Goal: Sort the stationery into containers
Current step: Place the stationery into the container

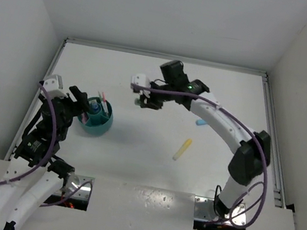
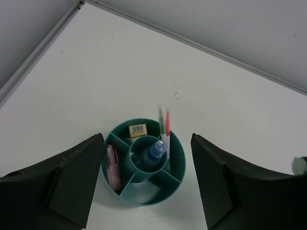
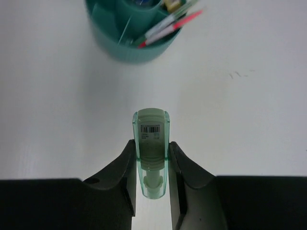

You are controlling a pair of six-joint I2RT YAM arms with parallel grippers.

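The dark-teal cup (image 1: 104,125) stands at the table's left. In the left wrist view its rim (image 2: 181,152) rings several compartments holding a blue-capped tube (image 2: 156,151) in the middle, a pink marker (image 2: 112,168), an eraser (image 2: 138,130) and the thin green and pink pens (image 2: 164,125). My left gripper (image 2: 146,184) is open high above the table, with the cup beyond its jaws. My right gripper (image 3: 151,154) is shut on a pastel green marker (image 3: 151,136), held above the table right of the cup (image 3: 120,45). In the top view the right gripper (image 1: 144,101) is mid-table.
A yellow marker (image 1: 182,148) lies on the table in the middle right. A blue marker (image 1: 201,123) lies partly hidden under the right arm. White walls and a metal rail (image 1: 164,56) bound the table.
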